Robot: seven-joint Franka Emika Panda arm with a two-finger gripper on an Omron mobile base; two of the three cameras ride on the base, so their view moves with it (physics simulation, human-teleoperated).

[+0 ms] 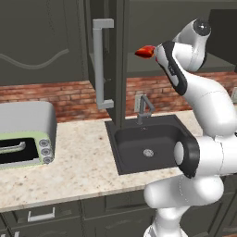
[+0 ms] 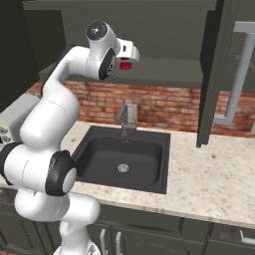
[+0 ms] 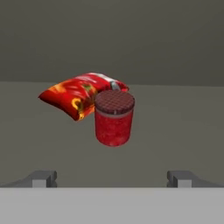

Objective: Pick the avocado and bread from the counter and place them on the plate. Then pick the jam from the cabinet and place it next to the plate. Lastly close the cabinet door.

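The jam [image 3: 114, 123] is a squat red jar with a dark checked lid. It stands upright on the shelf of the cabinet [image 3: 183, 131], and it shows as a red spot [image 2: 125, 65] just past my hand in the right base view. My gripper [image 3: 113, 179] is open and level with the jar, a short way in front of it, with the jar centred between the fingertips [image 3: 43, 178] and nothing held. The cabinet door [image 1: 111, 60] stands wide open over the counter [image 1: 78, 162], its light-grey bar handle [image 1: 102, 65] facing out. The avocado, the bread and the plate are out of view.
A red-orange snack bag [image 3: 76, 96] lies just behind and left of the jar, touching it, and its tip [image 1: 146, 52] shows beside my arm. A dark sink [image 1: 146, 146] with a faucet [image 1: 143, 109] is set into the counter below. A toaster oven [image 1: 25, 134] stands at left.
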